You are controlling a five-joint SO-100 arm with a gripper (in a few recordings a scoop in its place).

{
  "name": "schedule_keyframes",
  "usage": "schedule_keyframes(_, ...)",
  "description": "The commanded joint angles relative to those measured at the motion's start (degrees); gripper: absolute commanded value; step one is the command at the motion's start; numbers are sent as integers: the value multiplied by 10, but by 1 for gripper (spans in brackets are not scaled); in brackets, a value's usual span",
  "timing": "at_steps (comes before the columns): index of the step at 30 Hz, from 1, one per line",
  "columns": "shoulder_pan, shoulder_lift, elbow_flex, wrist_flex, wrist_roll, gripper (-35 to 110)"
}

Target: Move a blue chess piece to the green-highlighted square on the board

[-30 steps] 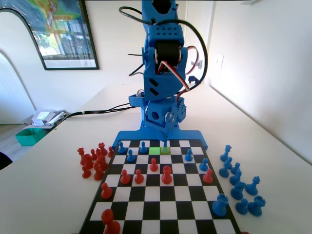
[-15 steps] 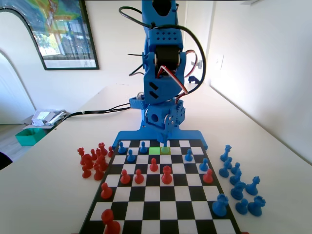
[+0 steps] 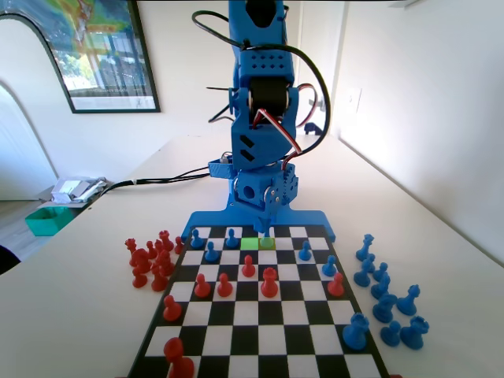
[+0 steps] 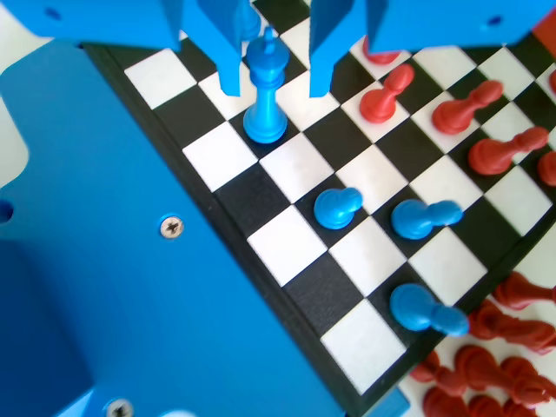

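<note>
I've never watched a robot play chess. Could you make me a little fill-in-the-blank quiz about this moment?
1. The gripper has its two jaws ____ around the blue chess piece.
2. The piece stands ____ on the board.
3. The green-highlighted square lies in the board's second row from the ____ arm.

Missing words: open; upright; blue

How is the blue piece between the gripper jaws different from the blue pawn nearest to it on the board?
In the wrist view, the blue chess piece is taller and slimmer than the blue pawn. The piece ends in a narrow pointed top; the pawn has a plain round head. The piece stands between the open jaws of the gripper, with a gap on each side; the pawn stands clear of them. Both are blue plastic, standing on the board.
</note>
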Motion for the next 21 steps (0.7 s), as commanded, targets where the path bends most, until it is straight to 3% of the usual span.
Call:
schedule_keyframes(1,-10,5,-4,-4,-8,9)
schedule_keyframes(21,-19,4,-12,-3,9,1)
